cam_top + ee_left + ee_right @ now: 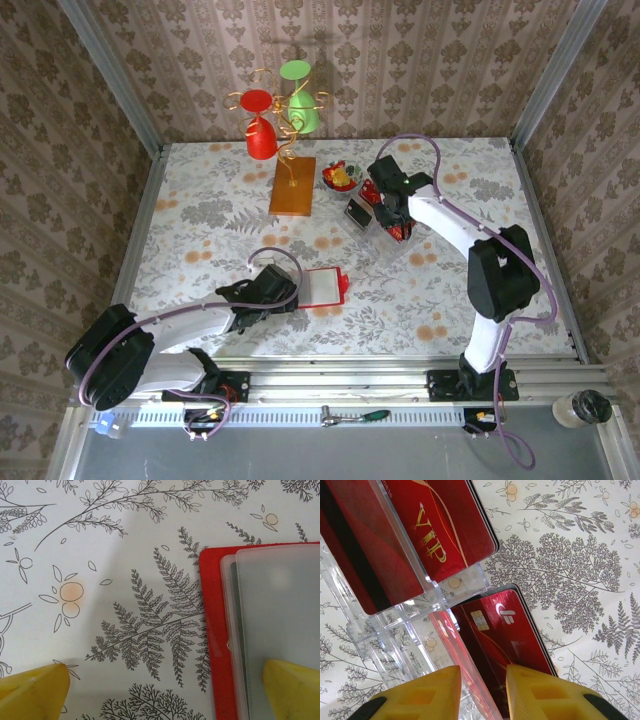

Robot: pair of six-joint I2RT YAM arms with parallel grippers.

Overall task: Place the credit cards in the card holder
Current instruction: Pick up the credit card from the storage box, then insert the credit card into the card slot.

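Observation:
The card holder [326,286] lies open on the table, red rim round a pale inside. My left gripper [300,292] is low at its left edge and open; in the left wrist view [165,692] one yellow fingertip is over the holder [212,630] and the other over bare cloth. Several red credit cards stand in a clear tray [395,625]: a VIP card [445,525], a black-striped card [360,555] and a chip card [505,630]. My right gripper [397,228] [484,680] is over the tray, jaws narrow astride the chip card's lower edge with a gap still showing.
A wire stand with a red and a green cup on an orange base [292,185] is at the back. A small dish of coloured bits [340,177] sits beside the clear tray [372,215]. Metal rails edge the table.

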